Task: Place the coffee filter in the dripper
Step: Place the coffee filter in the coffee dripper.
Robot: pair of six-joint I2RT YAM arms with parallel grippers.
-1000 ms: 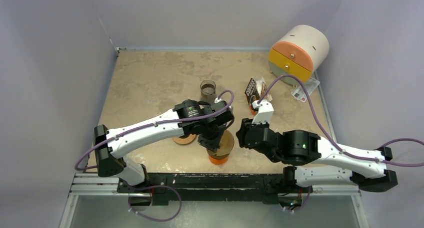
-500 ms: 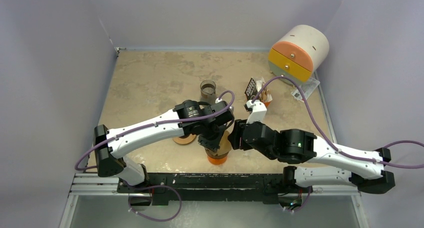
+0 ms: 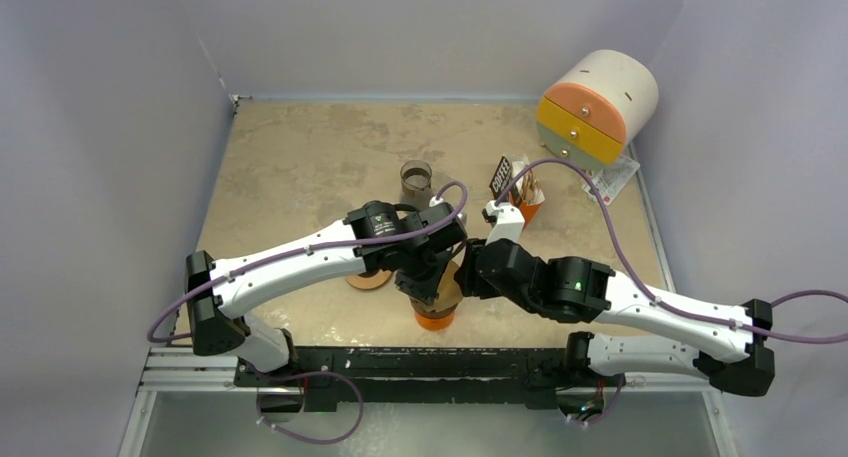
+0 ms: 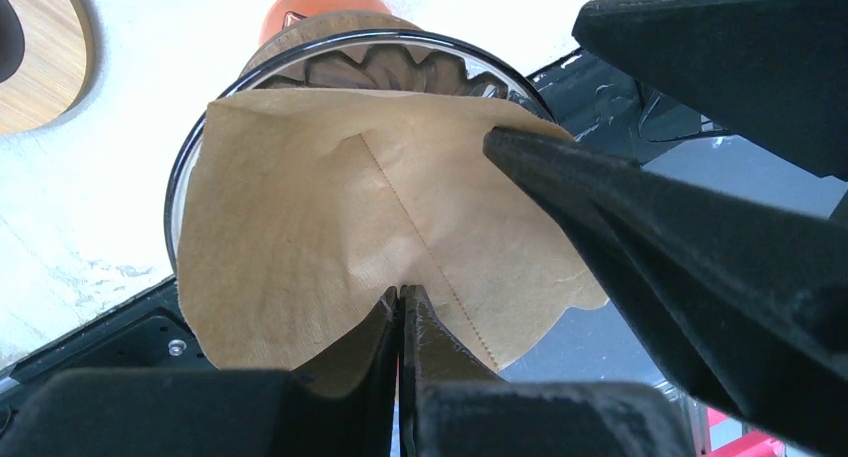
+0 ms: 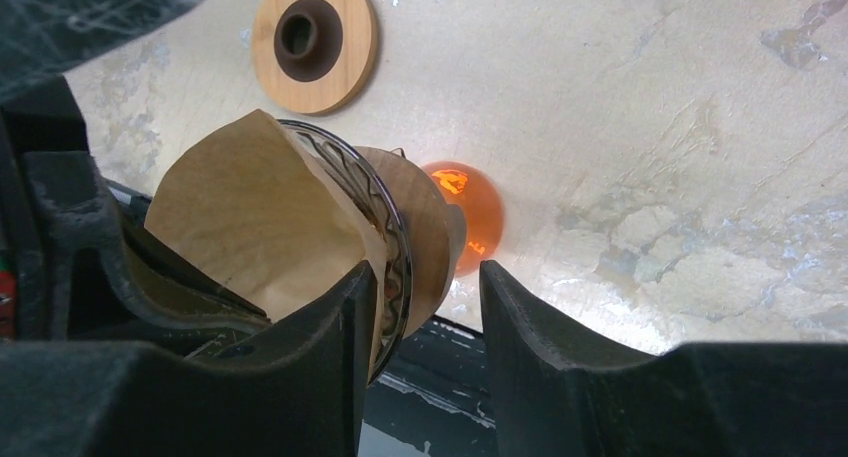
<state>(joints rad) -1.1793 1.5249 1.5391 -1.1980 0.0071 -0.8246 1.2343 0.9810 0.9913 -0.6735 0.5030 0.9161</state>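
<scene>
We've got the tan paper coffee filter opened out, crimped seam down its middle, leaning across the mouth of the ribbed glass dripper with the orange base; left gripper pinched tight on its edge; right gripper jaws apart right at the rim.

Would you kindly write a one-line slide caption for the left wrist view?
Left gripper pinches the coffee filter above the glass dripper.

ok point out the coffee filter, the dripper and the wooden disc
coffee filter (image 4: 320,227), left wrist view, middle of the brown paper
dripper (image 4: 400,65), left wrist view, ribbed glass above the filter
wooden disc (image 5: 355,47), right wrist view, pale wood beside dark centre
</scene>
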